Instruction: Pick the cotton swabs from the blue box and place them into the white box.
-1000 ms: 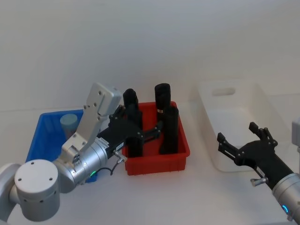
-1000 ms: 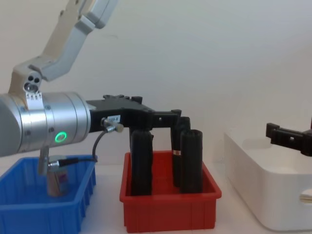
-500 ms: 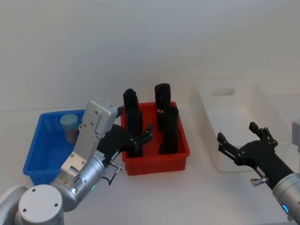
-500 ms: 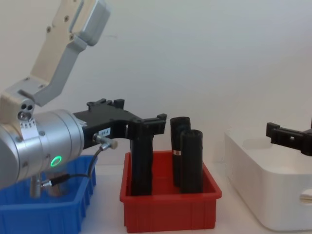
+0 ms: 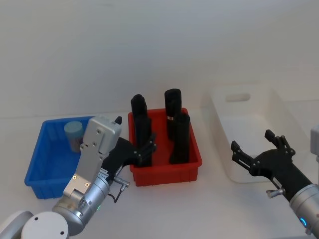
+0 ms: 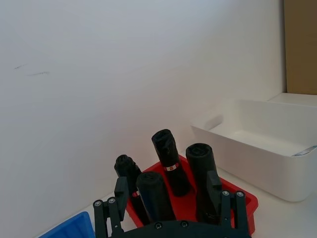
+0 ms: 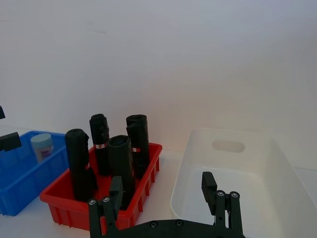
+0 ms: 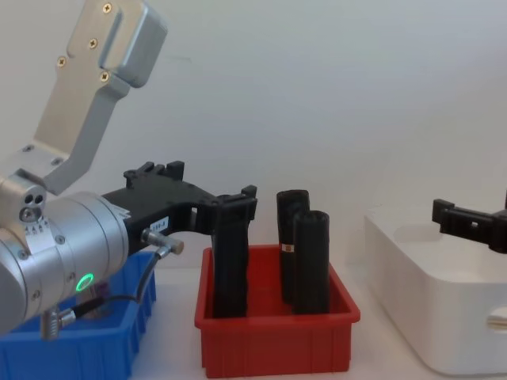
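One cotton swabs tub (image 5: 74,133) with a light blue lid stands at the back of the blue box (image 5: 42,174), and it appears again as the tub (image 7: 42,146) in the right wrist view. My left gripper (image 5: 142,149) hangs open and empty at the red bin's near left corner, right of the blue box. From the chest, the left gripper (image 8: 214,194) sits level with the tops of the black rolls. The white box (image 5: 249,129) stands at the right. My right gripper (image 5: 251,142) hovers open over its front edge, holding nothing.
A red bin (image 5: 167,174) with several upright black rolls (image 5: 179,137) stands between the blue box and the white box. The left wrist view has the rolls (image 6: 168,161) just ahead of the fingers (image 6: 221,206). A plain wall lies behind the table.
My left arm has drawn back toward me, so its open gripper moved from over the red bin to the bin's near left corner. The right arm stayed still.
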Tool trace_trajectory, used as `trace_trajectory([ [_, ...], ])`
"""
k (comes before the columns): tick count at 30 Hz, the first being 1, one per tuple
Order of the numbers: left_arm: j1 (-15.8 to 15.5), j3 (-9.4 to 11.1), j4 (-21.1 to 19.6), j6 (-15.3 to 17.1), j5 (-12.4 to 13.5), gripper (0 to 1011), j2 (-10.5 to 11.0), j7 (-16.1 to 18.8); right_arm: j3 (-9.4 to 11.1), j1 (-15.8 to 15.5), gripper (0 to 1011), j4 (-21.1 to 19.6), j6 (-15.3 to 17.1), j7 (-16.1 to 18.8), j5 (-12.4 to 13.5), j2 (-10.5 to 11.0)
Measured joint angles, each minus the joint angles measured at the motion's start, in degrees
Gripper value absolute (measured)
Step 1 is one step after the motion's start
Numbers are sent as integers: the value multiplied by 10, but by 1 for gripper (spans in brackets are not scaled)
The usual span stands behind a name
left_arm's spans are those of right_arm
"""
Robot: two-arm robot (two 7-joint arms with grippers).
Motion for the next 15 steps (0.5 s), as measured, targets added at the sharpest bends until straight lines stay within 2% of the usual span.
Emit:
trace_trajectory([
  [15,0,0,0,0,0,1004,0,1,0,0,1002,0,0,1,0,0],
])
